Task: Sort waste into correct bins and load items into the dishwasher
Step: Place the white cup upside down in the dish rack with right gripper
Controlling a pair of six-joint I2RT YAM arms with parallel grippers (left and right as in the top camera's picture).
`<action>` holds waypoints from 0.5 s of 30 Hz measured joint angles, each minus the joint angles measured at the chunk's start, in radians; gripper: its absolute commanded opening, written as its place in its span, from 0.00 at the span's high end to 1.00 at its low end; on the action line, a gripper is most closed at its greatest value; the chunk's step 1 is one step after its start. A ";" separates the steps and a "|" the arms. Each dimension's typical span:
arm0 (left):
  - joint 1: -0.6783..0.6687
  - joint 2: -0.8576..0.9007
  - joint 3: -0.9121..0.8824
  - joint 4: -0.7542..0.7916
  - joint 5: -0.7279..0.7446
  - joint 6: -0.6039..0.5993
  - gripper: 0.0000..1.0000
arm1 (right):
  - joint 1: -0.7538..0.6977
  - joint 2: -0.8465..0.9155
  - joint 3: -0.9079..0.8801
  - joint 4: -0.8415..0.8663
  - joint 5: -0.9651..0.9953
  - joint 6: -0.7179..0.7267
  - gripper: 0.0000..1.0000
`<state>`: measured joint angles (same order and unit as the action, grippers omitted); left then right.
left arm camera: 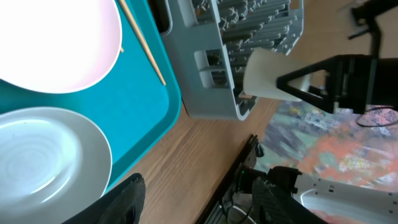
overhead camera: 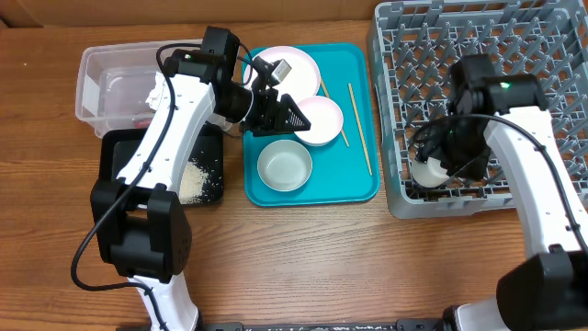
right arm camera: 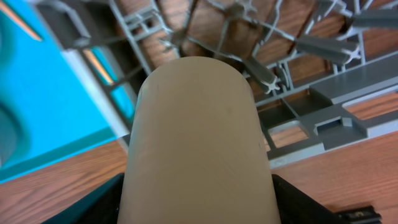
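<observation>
My right gripper (overhead camera: 434, 165) is opening around the small white cup (overhead camera: 426, 171) at the front left corner of the grey dish rack (overhead camera: 514, 46). The cup fills the right wrist view (right arm camera: 198, 143) between the fingers, with rack pegs (right arm camera: 298, 56) behind it. My left gripper (overhead camera: 292, 114) is open and empty above the teal tray (overhead camera: 354, 188), between the white plate (overhead camera: 289, 69) and two white bowls (overhead camera: 320, 119) (overhead camera: 285, 165). Its fingers (left arm camera: 199, 205) hang above the rim of a bowl (left arm camera: 43, 162). Two chopsticks (overhead camera: 359, 129) lie on the tray's right side.
The clear tub (overhead camera: 96, 69) stands at the back left with something white and small reddish bits inside. The black tray (overhead camera: 118, 152) in front of it holds rice grains (overhead camera: 197, 179). My left arm crosses above both. Bare wooden table lies in front.
</observation>
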<state>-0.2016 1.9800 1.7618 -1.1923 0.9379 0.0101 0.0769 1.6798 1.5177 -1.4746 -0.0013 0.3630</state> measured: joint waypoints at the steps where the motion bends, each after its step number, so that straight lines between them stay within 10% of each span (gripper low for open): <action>1: 0.000 0.000 0.000 -0.003 -0.001 0.000 0.41 | 0.000 0.008 -0.010 0.002 0.003 0.000 0.30; 9: 0.000 0.000 0.000 -0.012 -0.031 0.000 0.41 | 0.000 0.059 -0.043 0.025 0.012 0.005 0.02; 15: 0.000 0.000 0.000 -0.012 -0.034 0.000 0.41 | 0.000 0.059 -0.034 0.010 0.016 0.002 0.00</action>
<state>-0.2016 1.9800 1.7618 -1.2045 0.9035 0.0101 0.0765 1.7386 1.4834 -1.4643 0.0143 0.3649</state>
